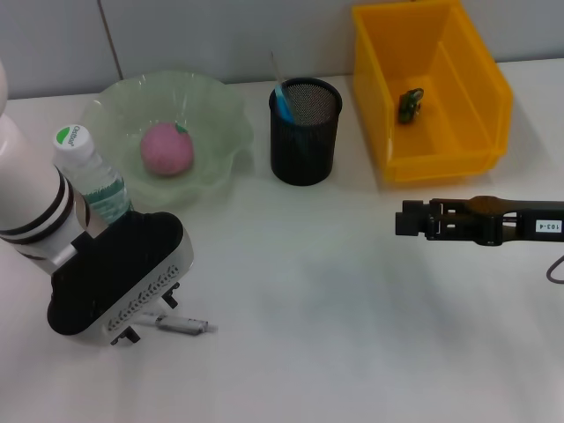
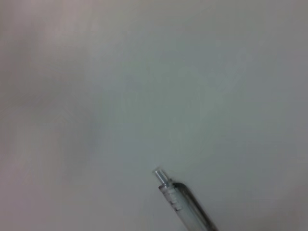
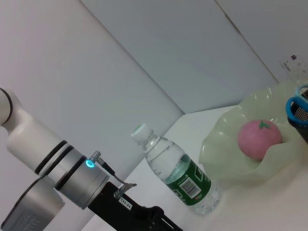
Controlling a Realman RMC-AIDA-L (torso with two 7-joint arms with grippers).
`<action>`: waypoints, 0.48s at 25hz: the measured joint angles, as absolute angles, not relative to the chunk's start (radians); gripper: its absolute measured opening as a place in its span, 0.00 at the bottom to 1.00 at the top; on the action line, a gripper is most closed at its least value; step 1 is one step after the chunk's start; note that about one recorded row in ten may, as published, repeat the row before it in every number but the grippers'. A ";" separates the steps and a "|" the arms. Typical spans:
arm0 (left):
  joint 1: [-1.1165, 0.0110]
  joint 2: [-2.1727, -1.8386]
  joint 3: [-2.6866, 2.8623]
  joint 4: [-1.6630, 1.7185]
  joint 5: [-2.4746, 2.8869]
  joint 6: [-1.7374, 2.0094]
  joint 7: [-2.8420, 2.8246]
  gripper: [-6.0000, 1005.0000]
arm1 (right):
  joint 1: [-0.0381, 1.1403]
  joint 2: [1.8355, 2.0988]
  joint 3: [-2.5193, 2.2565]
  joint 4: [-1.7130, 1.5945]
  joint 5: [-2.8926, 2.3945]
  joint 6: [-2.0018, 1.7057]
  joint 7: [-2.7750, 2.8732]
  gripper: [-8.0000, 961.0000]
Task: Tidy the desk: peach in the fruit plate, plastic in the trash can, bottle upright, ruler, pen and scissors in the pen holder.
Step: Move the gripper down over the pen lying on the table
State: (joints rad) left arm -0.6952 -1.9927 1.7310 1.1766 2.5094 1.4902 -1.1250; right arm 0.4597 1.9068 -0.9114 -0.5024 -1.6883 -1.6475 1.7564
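The grey pen lies on the white desk at the front left; its tip shows in the left wrist view. My left gripper is lowered over the pen's near end, fingers apart on either side. The bottle stands upright behind that arm. In the fruit plate rests the peach. The pen holder holds the scissors and the ruler. The plastic lies in the trash can. My right gripper hovers at mid right, holding nothing.
The left arm's white forearm stands beside the bottle and the fruit plate. The pen holder sits between the plate and the trash can along the back. Open desk lies between the two grippers and along the front.
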 joint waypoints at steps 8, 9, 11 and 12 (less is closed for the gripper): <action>-0.703 -1.995 1.729 1.171 2.510 1.491 -1.143 0.58 | 0.462 1.906 -0.910 -0.504 -1.688 -1.647 1.756 0.79; -0.703 -1.996 1.729 1.170 2.510 1.491 -1.147 0.58 | 0.463 1.906 -0.910 -0.504 -1.689 -1.647 1.756 0.79; -0.703 -1.998 1.729 1.168 2.512 1.491 -1.158 0.58 | 0.464 1.906 -0.910 -0.504 -1.689 -1.647 1.756 0.79; -0.703 -2.000 1.729 1.168 2.513 1.491 -1.162 0.58 | 0.464 1.906 -0.910 -0.504 -1.689 -1.647 1.756 0.79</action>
State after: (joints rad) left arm -0.7034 -1.9995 1.7290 1.1678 2.5132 1.4911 -1.1622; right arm 0.4639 1.9055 -0.9099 -0.5044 -1.6885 -1.6474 1.7564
